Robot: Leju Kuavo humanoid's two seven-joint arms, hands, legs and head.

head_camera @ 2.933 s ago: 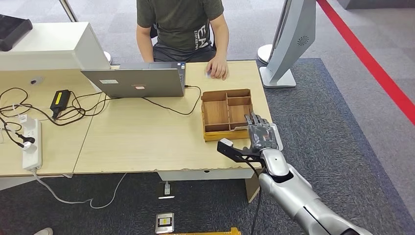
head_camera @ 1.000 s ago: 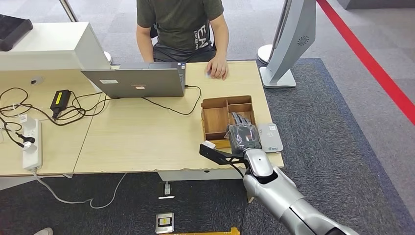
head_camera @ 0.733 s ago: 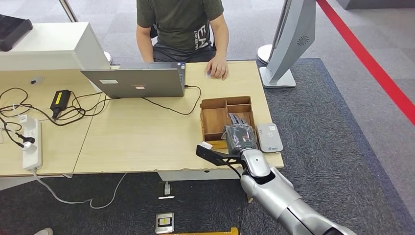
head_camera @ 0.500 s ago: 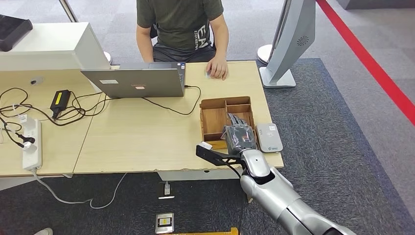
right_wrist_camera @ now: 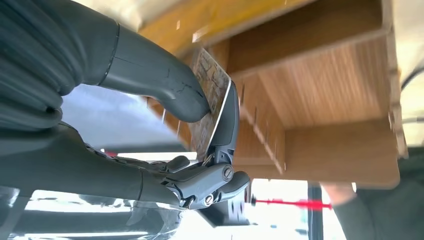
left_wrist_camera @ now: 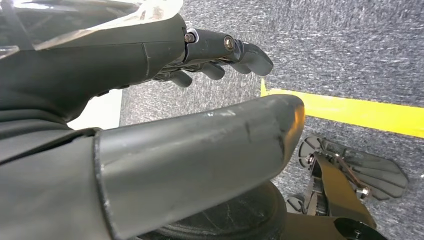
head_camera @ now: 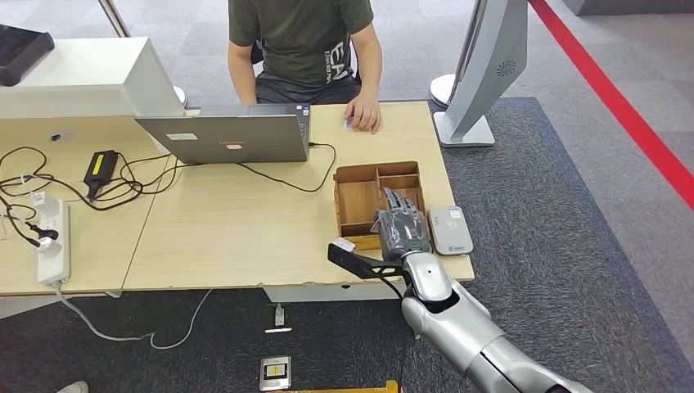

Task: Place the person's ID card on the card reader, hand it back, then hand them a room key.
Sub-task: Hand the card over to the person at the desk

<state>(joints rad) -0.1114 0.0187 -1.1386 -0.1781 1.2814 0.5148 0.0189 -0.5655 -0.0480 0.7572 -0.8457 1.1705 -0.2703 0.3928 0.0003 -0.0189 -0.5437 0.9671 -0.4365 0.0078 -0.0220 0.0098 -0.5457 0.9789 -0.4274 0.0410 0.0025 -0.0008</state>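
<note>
desk holds laptop, card reader beside wooden tray.

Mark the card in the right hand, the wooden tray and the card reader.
card (right_wrist_camera: 216,102), right wrist view, its patterned face beside the thumb.
wooden tray (head_camera: 358,193), head view, floor of its long compartment.
card reader (head_camera: 451,229), head view, middle of its top.

Open laptop at the surface's far edge — person seated behind it. Black adapter amid tangled cables, white power strip at left. Grey carpet — red stripe across it.
</note>
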